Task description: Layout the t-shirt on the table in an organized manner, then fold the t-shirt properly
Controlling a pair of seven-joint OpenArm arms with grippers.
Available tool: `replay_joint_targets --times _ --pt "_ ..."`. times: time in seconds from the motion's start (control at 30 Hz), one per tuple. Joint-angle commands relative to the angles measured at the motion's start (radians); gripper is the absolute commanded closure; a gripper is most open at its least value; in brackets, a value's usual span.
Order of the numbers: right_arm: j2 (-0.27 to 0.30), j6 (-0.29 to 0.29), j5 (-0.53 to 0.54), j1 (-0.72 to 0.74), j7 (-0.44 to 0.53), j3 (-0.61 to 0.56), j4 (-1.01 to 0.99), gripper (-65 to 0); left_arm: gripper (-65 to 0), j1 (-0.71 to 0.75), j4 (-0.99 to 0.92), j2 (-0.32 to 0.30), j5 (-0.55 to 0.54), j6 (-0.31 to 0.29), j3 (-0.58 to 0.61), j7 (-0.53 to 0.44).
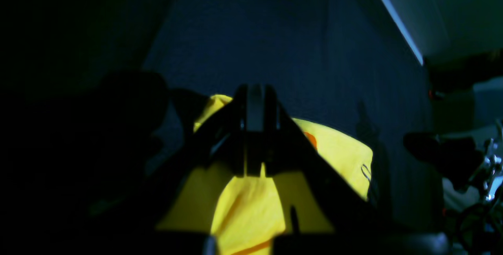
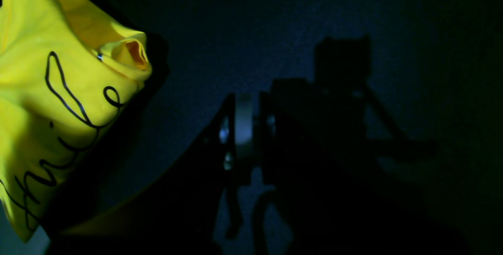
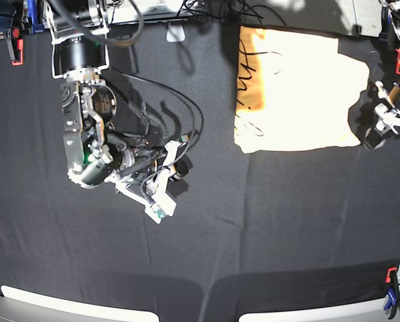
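Nearest, right gripper (image 3: 161,202): jaws together, empty, over bare table (image 3: 267,228). Farther, t-shirt (image 3: 300,94): a partly folded block at the table's far side, scribbled edge showing. Left gripper (image 1: 254,129): shut and empty, above the shirt's edge. Step, by my reading: folding. Next move calls for opening and gripping that edge.

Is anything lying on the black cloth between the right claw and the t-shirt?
Nothing visible. The right claw sits apart from the t-shirt, with only bare table between them. The left claw has not yet gripped the shirt.
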Motion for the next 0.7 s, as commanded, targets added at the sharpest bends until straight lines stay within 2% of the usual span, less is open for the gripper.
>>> replay_joint_targets --times 0.0,0.03,0.1,0.13,0.33,0.5,0.6,0.67 --pt "0.003 0.007 0.014 0.023 0.018 0.005 0.017 -2.7 0.0 -0.009 0.017 -0.018 -0.021 -0.025 -0.005 0.000" --pt "0.002 0.007 0.014 0.023 0.018 0.005 0.017 -2.7 -4.3 -0.008 0.017 -0.018 -0.022 -0.037 -0.005 0.003" --pt "0.002 0.007 0.014 0.023 0.018 0.005 0.017 -2.7 -26.4 -0.008 0.017 -0.018 -0.034 -0.048 -0.005 0.006" --pt "0.002 0.007 0.014 0.023 0.018 0.005 0.017 -2.7 -32.0 -0.009 0.017 -0.018 -0.038 -0.048 -0.005 0.006" --pt "0.002 0.007 0.014 0.023 0.015 0.005 0.017 -2.7 -32.6 -0.008 0.017 -0.018 -0.043 -0.048 -0.005 0.031" --pt "0.002 0.007 0.014 0.023 0.015 0.005 0.017 -2.7 -32.6 -0.008 0.017 -0.018 -0.158 -0.049 -0.005 0.122" --pt "0.002 0.007 0.014 0.023 0.015 0.005 0.017 -2.7 -32.4 -0.008 0.017 -0.018 -0.163 -0.049 -0.005 0.119" --pt "0.003 0.007 0.014 0.023 0.015 0.005 0.017 -2.7 -29.1 -0.008 0.017 -0.018 -0.163 -0.049 -0.005 0.106"
